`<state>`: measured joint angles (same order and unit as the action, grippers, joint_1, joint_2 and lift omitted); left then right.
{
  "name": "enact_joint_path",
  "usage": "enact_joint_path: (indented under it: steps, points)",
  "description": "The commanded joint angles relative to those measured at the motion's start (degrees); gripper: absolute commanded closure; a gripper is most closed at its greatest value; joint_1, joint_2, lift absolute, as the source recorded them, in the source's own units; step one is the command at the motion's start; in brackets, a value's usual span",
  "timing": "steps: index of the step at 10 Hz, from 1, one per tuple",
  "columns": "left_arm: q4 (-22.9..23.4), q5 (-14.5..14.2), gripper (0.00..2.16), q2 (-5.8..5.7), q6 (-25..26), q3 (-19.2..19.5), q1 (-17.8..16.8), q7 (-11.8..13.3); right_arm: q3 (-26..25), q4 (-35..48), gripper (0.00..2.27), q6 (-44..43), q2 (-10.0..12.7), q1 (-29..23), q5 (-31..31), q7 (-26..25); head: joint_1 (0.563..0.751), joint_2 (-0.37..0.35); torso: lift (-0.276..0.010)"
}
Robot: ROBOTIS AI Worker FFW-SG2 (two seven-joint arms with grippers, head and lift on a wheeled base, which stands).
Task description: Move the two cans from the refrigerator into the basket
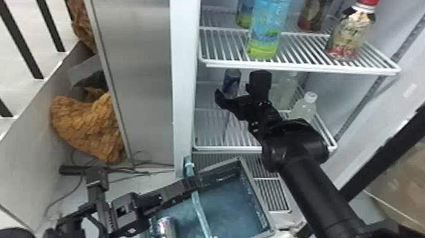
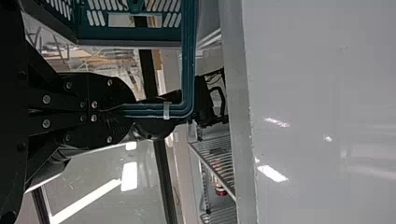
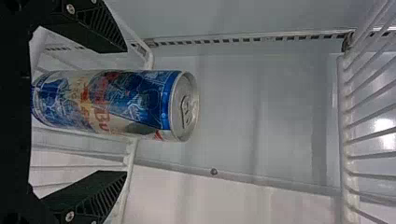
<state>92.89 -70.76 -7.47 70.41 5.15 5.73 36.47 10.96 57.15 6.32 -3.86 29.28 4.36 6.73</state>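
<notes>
The right claw (image 1: 239,83) is open at the left part of the shelf (image 1: 227,148), back from its front edge, with the can (image 1: 231,83) lying straight before it. The can stands upright, so its long axis runs up and down while the fingers (image 3: 103,31) part to either side of it; it sits nearer the left finger, with more room on the right, and how deep it lies past the tips cannot be told. The right arm is clearly the nearer one. The left claw (image 2: 133,108) is closed on the handle (image 2: 187,56) of the basket (image 1: 256,193), which is below the shelf's front edge; another can (image 1: 166,227) is in it, toward the left edge. The step in hand looks like the second pick: the claw probably needs a small shift left and perhaps forward before closing, or the left finger could nudge the can over.
</notes>
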Motion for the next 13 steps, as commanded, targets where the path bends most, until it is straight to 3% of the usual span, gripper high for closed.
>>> enact_joint_path:
  steps: [1,2,3,4,7,13]
  points:
    - [-0.01,-0.08,1.21,0.0,-0.1,0.0,0.03,0.0,0.01,-0.55,0.32,0.14,0.0,0.39,0.44,-0.05,0.695,-0.129,-0.219]
    - [-0.01,-0.08,1.21,0.09,-0.1,-0.12,0.03,0.0,0.01,-1.39,0.85,0.14,0.0,0.81,1.01,-0.05,0.695,-0.13,-0.219]
    - [-0.01,-0.19,1.21,0.09,-0.1,0.0,0.03,0.0,0.35,-1.39,1.2,0.14,0.0,0.67,0.89,-0.49,0.695,-0.13,-0.219]
    - [-0.01,-0.19,1.21,0.0,-0.1,0.0,0.03,0.0,0.81,-1.25,1.28,-0.14,-0.09,0.67,0.44,-0.84,0.695,-0.131,-0.219]
    - [-0.15,-0.42,1.21,0.09,-0.24,0.0,0.03,0.0,1.15,0.16,1.28,-0.56,-0.27,-0.45,0.32,-0.75,0.695,-0.127,-0.219]
    - [-0.01,-0.54,1.21,0.09,-0.38,0.0,0.31,0.09,-0.79,19.7,1.28,6.19,-2.02,-11.42,-0.02,-0.75,0.695,-0.136,-0.219]
